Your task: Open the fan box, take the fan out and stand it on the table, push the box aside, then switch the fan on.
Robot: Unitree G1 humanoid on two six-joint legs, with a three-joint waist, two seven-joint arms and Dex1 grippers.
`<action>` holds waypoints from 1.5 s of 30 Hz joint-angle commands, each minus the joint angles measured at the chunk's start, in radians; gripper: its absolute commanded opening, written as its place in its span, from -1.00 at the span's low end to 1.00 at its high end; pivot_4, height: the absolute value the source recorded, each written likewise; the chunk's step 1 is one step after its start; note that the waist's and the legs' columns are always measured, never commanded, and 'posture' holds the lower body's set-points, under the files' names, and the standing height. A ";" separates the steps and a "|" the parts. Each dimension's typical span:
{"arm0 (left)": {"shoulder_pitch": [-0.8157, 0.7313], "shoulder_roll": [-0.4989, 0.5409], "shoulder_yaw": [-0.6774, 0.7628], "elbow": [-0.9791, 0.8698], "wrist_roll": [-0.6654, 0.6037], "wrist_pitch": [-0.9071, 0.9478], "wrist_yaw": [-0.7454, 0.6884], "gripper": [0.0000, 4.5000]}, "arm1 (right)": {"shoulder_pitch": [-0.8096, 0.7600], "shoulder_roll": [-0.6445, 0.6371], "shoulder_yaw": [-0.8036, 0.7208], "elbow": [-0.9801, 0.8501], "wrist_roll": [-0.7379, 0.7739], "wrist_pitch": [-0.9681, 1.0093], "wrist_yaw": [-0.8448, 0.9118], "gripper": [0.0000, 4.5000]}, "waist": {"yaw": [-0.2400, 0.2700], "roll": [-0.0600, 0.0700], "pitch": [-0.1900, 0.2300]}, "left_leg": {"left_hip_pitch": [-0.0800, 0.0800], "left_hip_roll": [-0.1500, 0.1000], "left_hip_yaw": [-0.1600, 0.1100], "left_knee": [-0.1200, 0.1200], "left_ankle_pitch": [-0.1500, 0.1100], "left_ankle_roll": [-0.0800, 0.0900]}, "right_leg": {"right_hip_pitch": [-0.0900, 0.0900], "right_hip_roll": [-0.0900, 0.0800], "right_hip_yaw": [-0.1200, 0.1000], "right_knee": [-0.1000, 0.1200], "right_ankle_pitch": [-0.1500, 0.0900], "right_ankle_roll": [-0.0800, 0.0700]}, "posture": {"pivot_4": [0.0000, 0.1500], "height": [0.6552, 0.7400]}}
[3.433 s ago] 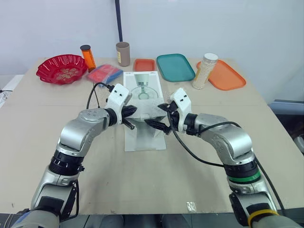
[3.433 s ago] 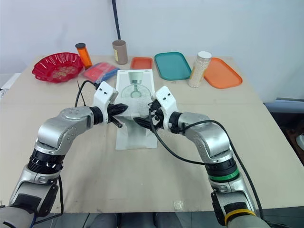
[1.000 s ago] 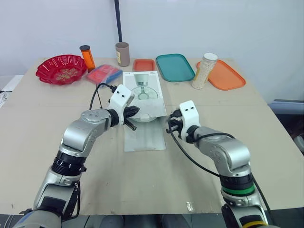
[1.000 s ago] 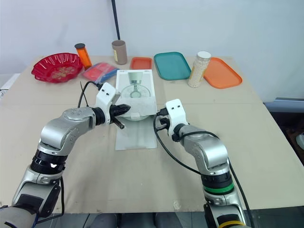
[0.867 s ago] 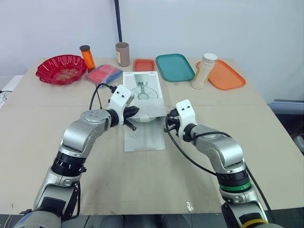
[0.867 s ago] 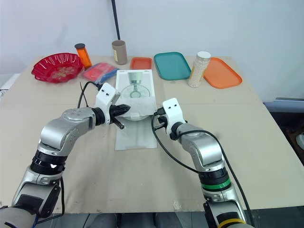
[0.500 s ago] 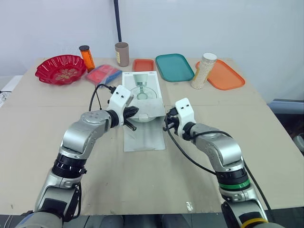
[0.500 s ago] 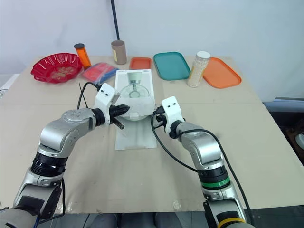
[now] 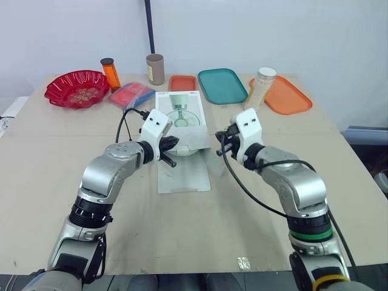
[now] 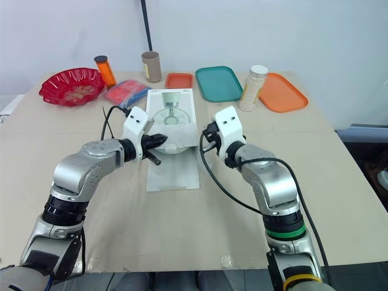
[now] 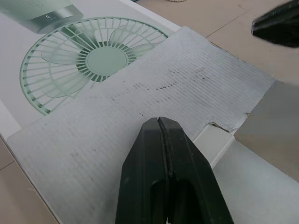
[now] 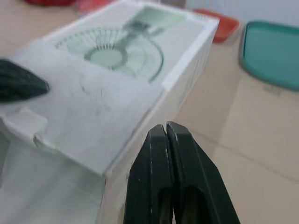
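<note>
The fan box (image 9: 182, 115) lies flat in the middle of the table (image 9: 182, 236), with a fan picture on top. Its near end is open: a grey flap (image 11: 140, 107) is folded back over the picture, and a long white flap (image 9: 183, 177) lies flat on the table, pointing at the robot. The fan itself is not out, and I can see only its pale rim inside. The left gripper (image 9: 171, 143) is at the box's near left corner with its two fingers pressed together, holding nothing, just over the grey flap. It has stayed there. The right gripper (image 9: 223, 138) has also closed on nothing. A few seconds ago it was at the box's open end, but it has pulled away and gone up along the right side, close to the box wall. So the opening part looks done, and I think reaching in for the fan comes next. Farther back sit a red bowl (image 9: 79, 88), a teal tray (image 9: 222, 85) and a jar (image 9: 261, 89).
</note>
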 commanded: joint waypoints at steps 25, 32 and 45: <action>0.087 0.057 0.176 -0.408 -0.216 0.333 0.088 -1.00 | -0.035 0.074 0.094 0.202 -0.043 -0.129 0.086 -0.98 | 0.002 0.000 0.001 | -0.001 0.000 -0.001 0.000 0.002 -0.003 | -0.001 0.000 -0.001 0.000 0.000 0.000 | 1.00 1.00; 0.088 -0.014 0.102 -0.381 -0.206 0.328 0.131 -1.00 | -0.035 0.072 0.099 0.231 -0.065 -0.135 0.081 -0.98 | 0.002 0.000 0.001 | -0.001 0.000 -0.001 0.000 0.002 -0.003 | -0.001 0.000 -0.001 0.000 0.000 0.000 | 1.00 1.00; 0.152 0.076 0.114 -0.413 -0.192 0.382 0.143 -1.00 | -0.021 0.078 0.100 0.237 -0.078 -0.137 0.080 -0.98 | 0.000 0.000 0.001 | 0.000 0.000 -0.001 0.000 0.002 -0.003 | 0.000 0.000 -0.001 0.000 0.000 0.000 | 1.00 1.00</action>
